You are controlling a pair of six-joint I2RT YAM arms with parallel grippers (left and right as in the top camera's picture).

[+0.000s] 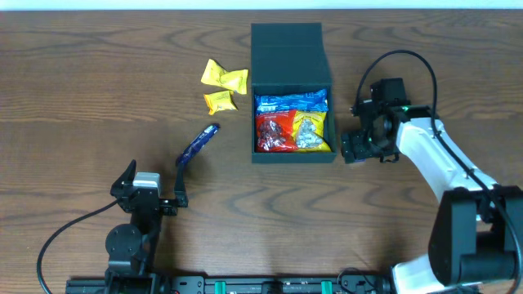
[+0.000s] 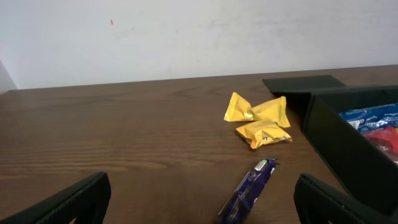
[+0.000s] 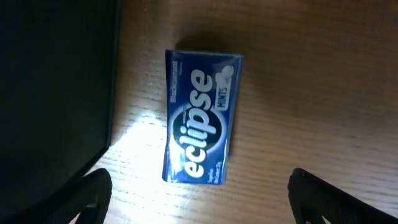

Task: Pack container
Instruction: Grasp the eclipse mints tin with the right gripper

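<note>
The container, a dark square box with its lid folded back, sits at the table's centre. It holds blue, red and yellow snack packets. Just right of it my right gripper points down, open. Under it a blue Eclipse mints box lies flat on the wood between the spread fingers, touching neither, with the container wall to its left. My left gripper is open and raised over the table. A purple wrapped bar lies just ahead of it.
Two yellow packets lie in a cluster left of the container, also seen in the left wrist view as yellow packets. The purple bar lies between them and my left gripper. The right arm's cable loops beside the container.
</note>
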